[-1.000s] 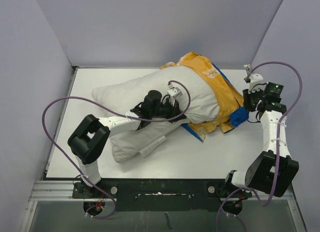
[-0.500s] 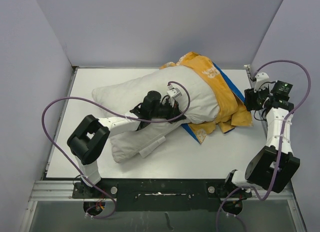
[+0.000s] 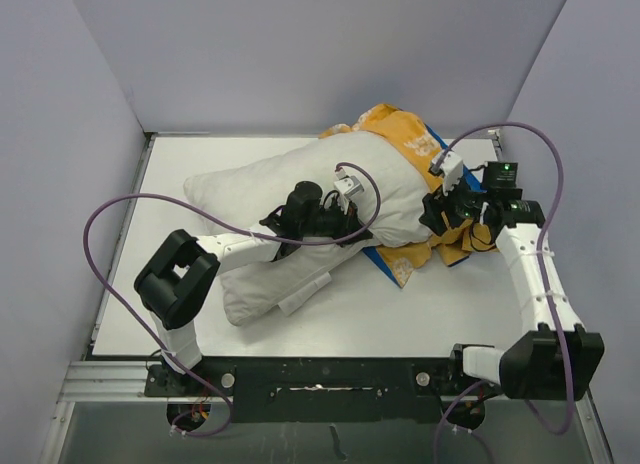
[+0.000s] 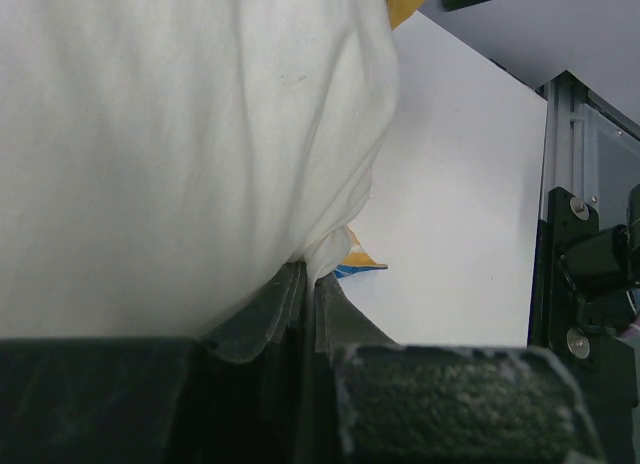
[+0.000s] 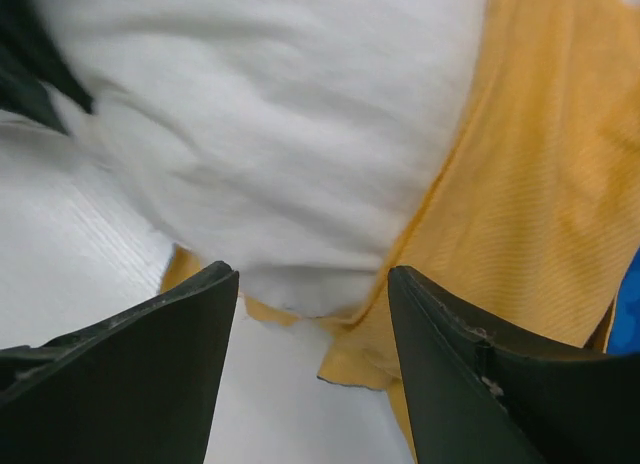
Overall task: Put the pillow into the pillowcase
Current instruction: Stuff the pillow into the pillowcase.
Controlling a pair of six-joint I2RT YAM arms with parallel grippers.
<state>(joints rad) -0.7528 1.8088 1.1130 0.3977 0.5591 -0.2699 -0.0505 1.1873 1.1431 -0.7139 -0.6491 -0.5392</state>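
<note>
The white pillow (image 3: 260, 189) lies slantwise across the table, its right end tucked into the mustard-yellow and blue pillowcase (image 3: 447, 179). My left gripper (image 3: 355, 226) rests on the pillow's near side. In the left wrist view this left gripper (image 4: 308, 276) is shut on a fold of the pillow (image 4: 180, 134), with a corner of the pillowcase (image 4: 357, 263) just beyond. My right gripper (image 3: 433, 212) is at the pillowcase's mouth. In the right wrist view the right gripper (image 5: 310, 284) is open, and between its fingers I see the pillow (image 5: 270, 114) and the pillowcase's yellow hem (image 5: 520, 204).
The white table (image 3: 450, 304) is walled on the left, back and right. A metal rail (image 3: 320, 379) runs along the near edge by the arm bases. Purple cables (image 3: 130, 199) loop above both arms.
My right gripper let go of the pillowcase's right side, opened, pulled back, then swung left to the pillowcase mouth. The blue fold it held has dropped. The left arm has not moved.
</note>
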